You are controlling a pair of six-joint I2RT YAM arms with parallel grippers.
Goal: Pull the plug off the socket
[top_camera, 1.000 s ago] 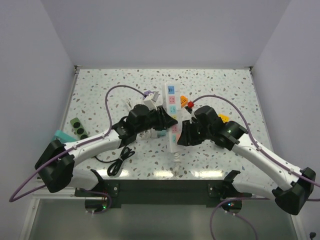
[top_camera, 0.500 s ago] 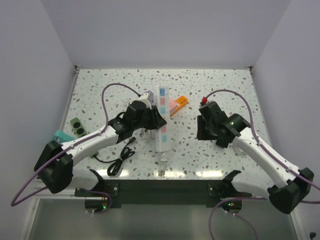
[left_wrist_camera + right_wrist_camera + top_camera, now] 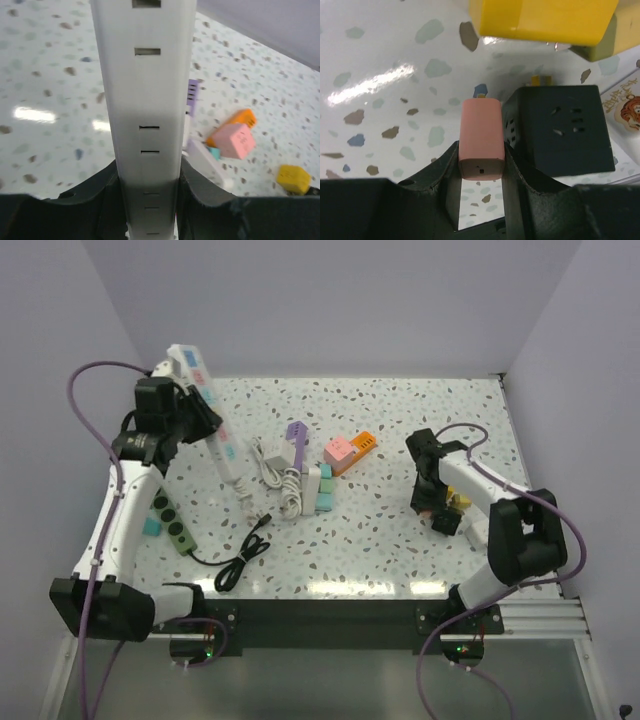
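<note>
Open terrazzo tabletop (image 3: 385,515) separates the central cluster of adapters (image 3: 300,480) from the right gripper (image 3: 481,152); black socket cube (image 3: 560,127) and yellow block (image 3: 540,17) stand just beside it, green power strip (image 3: 170,523) and black cable (image 3: 240,560) occupying the near-left

Speckled table (image 3: 400,530), pink cube (image 3: 337,451), black cable (image 3: 240,558)

Pwr strip (image 3: 145,100) cut off top & btm — plug (image 3: 481,137) prongs mostly hidden, yellow block (image 3: 540,17) cropped.

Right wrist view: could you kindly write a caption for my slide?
Right tool grips a pink plug beside a black socket cube and yellow block.
</note>
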